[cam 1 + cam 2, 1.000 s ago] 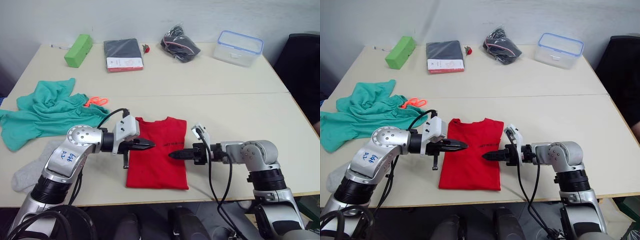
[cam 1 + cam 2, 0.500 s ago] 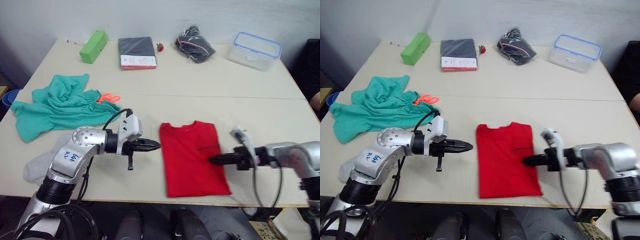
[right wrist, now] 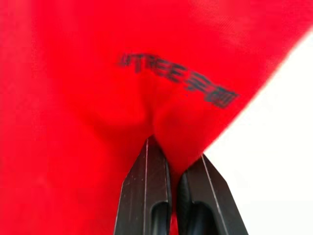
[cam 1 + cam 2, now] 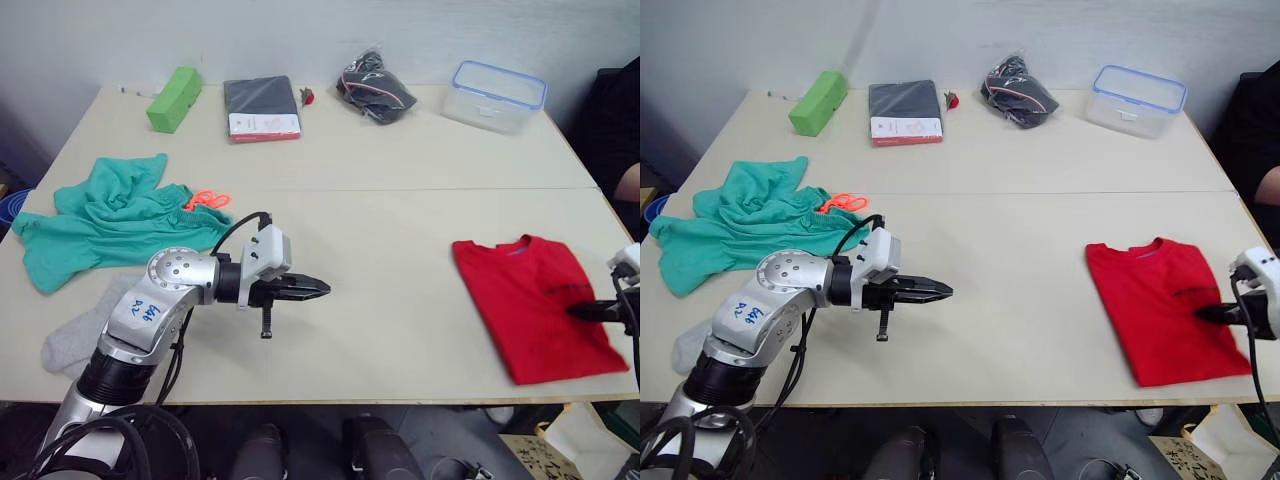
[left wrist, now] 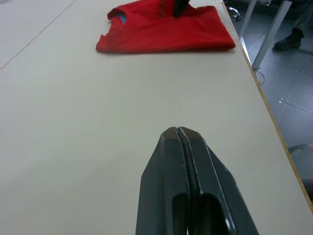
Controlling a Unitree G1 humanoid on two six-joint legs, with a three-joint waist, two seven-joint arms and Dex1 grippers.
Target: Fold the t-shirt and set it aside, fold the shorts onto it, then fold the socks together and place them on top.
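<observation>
The folded t-shirt lies at the near right corner of the table; the right gripper, fingers together, pinches a ridge of its cloth; well left of the t-shirt, the left gripper hovers pressed closed, empty; further left lie the socks; beyond them, the shorts.

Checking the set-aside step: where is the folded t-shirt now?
In the head views the t-shirt lies folded at the table's right front corner, pinched by the right gripper.
</observation>
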